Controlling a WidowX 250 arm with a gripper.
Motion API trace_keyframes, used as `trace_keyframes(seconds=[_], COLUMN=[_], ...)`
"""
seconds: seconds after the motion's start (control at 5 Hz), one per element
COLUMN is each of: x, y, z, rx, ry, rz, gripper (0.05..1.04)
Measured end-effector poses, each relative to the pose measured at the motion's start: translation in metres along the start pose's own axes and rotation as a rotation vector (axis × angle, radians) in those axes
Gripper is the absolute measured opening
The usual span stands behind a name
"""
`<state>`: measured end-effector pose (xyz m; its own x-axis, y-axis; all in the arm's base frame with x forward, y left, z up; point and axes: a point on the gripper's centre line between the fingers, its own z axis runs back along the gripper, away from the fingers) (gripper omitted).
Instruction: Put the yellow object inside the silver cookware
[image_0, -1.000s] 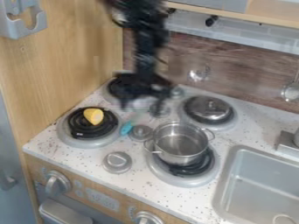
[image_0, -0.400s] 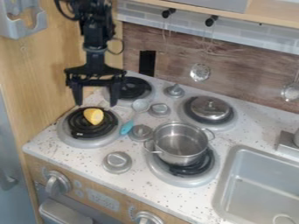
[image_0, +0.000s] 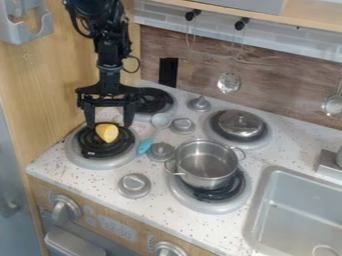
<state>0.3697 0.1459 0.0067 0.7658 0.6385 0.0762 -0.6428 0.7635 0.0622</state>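
Note:
The black gripper (image_0: 109, 125) hangs at the upper left, open, its two fingertips apart on either side of the upper part of the yellow object. That yellow object (image_0: 107, 133), shaped like a cut lemon, lies on the black coil of the front left burner. Whether the fingers touch it, I cannot tell. A silver pot (image_0: 204, 164) with two handles stands upright on the front right burner, and no object shows inside it.
A spoon with a teal handle (image_0: 145, 145) lies between the left burner and the pot, near grey knobs (image_0: 160, 151). A silver lid (image_0: 240, 123) sits on the back right burner. The sink (image_0: 300, 210) is at the right, a wooden wall (image_0: 60, 85) at the left.
The gripper has moved left from above the middle of the stove, then slightly down to the yellow object. The yellow object and the pot have stayed in place.

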Motion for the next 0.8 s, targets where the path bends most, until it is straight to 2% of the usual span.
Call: trace_keyframes(seconds=[0.4,0.8], x=[0.018,0.015], y=[0.007,0.004], z=[-0.01,-0.027], rx=[0.013,0.008], ry=[0.018,0.055], rz=[0.071,0.103], gripper=[0.999,0.999])
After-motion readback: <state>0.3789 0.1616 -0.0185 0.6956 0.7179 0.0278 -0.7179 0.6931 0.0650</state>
